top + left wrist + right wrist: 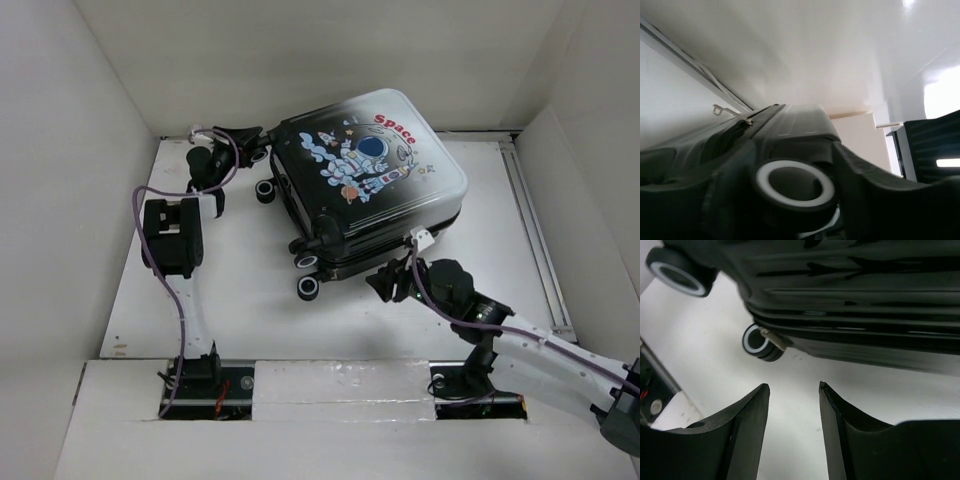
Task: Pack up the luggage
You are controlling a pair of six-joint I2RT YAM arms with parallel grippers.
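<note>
The luggage (370,170) lies flat and closed on the white table, astronaut and red "Space" side up, with its wheels pointing left. My left gripper (252,142) is at its far-left corner, and the fingers sit on either side of a black-and-white wheel (795,186), closed against it. The luggage's dark shell (790,125) fills part of that view. My right gripper (385,283) is open and empty just off the luggage's near side. In the right wrist view its fingers (792,387) stand apart over bare table, below the shell (850,290).
Two near wheels (308,287) stick out left of my right gripper and also show in the right wrist view (760,342). A white cable clip on my right arm shows at the near edge. White walls enclose the table, and a rail (530,230) runs along the right.
</note>
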